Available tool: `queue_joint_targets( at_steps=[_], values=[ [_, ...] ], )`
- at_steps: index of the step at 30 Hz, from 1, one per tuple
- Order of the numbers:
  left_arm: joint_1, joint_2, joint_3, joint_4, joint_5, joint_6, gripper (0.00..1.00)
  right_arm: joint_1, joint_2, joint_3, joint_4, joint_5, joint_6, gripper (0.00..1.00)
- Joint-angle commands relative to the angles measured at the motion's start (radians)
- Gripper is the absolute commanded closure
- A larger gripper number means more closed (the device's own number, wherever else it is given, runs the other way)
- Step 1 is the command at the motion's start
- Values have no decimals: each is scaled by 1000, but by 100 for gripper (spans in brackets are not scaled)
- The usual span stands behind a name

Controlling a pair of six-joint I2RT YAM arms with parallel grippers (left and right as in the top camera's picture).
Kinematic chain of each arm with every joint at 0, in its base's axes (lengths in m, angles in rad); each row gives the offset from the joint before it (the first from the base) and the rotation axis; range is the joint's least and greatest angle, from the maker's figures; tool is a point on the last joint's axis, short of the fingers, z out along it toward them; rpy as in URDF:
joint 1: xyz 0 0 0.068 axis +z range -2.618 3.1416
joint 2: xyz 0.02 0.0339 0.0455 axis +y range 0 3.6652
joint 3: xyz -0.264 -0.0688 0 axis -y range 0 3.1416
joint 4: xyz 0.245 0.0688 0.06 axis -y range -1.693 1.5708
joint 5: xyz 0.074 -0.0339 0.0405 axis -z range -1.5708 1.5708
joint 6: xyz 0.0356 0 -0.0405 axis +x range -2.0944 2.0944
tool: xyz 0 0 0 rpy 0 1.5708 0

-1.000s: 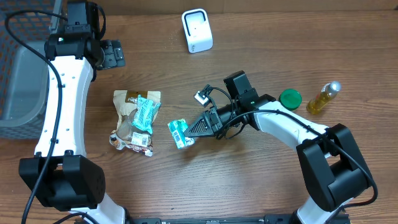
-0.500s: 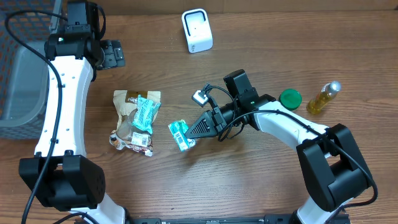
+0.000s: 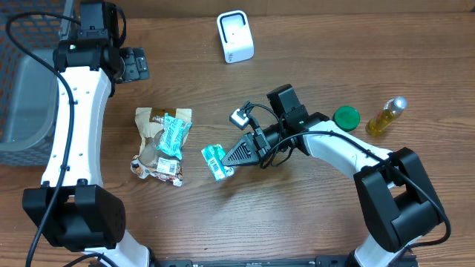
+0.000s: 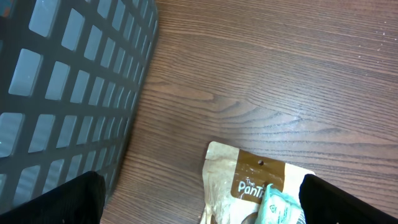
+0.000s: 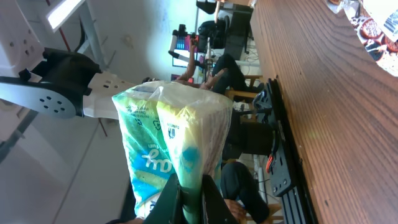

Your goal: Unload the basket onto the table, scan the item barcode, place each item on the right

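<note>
Same right claw (image 3: 225,158) grip on packet (image 3: 214,162)

My wooden tabletop (image 3: 297,215) carries a white scanner (image 3: 235,35) at twelve o'clock and a pile of snack pouches (image 3: 162,143) at nine. At three, a green lid (image 3: 346,117) lies near a small bottle of yellow liquid (image 3: 387,116). A grey basket (image 3: 22,96) stands at ten.

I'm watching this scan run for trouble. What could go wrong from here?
1. The right tool pinches only an edge of the green packet. The soft wrap could slip out on the way to the white scanner.
2. The snack bags lie just beside the packet, so a low swing might nudge them.
</note>
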State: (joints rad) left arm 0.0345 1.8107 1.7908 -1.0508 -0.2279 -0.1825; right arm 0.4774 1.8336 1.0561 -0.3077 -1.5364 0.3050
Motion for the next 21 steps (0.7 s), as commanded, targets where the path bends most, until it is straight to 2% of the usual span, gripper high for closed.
queue_joint_targets(
  at_steps=[1, 12, 21],
  values=[
    [-2, -15, 18, 1, -7, 14, 1, -2, -55, -7, -2, -34, 20, 96],
    [-2, -15, 18, 1, -7, 14, 0, -2, -192, -7, -5, -34, 66, 96],
    [-2, -15, 18, 1, -7, 14, 1, -2, -207, -7, -12, -33, 65, 96]
  ],
)
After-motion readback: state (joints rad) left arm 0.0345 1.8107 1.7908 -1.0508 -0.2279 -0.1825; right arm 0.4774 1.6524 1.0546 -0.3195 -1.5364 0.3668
